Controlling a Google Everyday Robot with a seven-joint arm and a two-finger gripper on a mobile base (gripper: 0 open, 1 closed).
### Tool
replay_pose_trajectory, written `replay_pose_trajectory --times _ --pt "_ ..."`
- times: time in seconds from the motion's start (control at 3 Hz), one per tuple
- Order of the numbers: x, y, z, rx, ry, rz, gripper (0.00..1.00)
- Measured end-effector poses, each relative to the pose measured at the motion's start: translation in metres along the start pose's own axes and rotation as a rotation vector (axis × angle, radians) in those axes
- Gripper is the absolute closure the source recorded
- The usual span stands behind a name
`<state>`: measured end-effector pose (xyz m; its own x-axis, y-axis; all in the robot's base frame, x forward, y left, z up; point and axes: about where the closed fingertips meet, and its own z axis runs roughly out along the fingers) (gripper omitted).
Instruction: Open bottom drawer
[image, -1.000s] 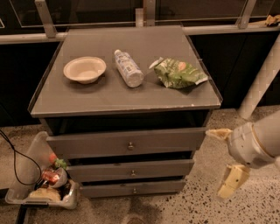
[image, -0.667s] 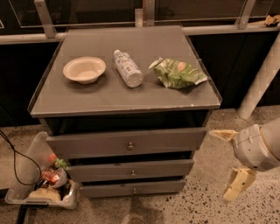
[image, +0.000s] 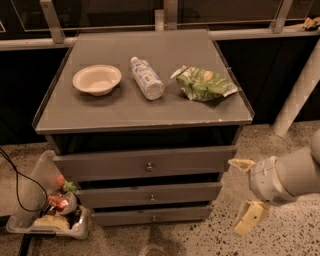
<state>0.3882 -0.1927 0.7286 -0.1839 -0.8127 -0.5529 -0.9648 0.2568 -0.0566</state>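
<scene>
Gripper (image: 246, 192) low off the front right corner of the cabinet (image: 125, 112), fingers spread apart and empty, bottom drawer (image: 152, 216) thin grey front, tiny round centre knob, pushed in, untouched

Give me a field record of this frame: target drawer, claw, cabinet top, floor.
bottom drawer: looks shut; centre knob not gripped
claw: open, empty, low and off to the right of that drawer, touching nothing
cabinet top: bowl, bottle lying on its side, green bag
floor, left: bin holding trash
</scene>
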Motion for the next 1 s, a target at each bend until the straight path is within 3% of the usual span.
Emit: replay_pose_trajectory --times 0.67,1.0 --pt "0.061 -0.004 0.101 0.083 0.032 0.116 0.0" --pt "0.082 -0.038 0.143 0.181 0.009 0.132 0.0"
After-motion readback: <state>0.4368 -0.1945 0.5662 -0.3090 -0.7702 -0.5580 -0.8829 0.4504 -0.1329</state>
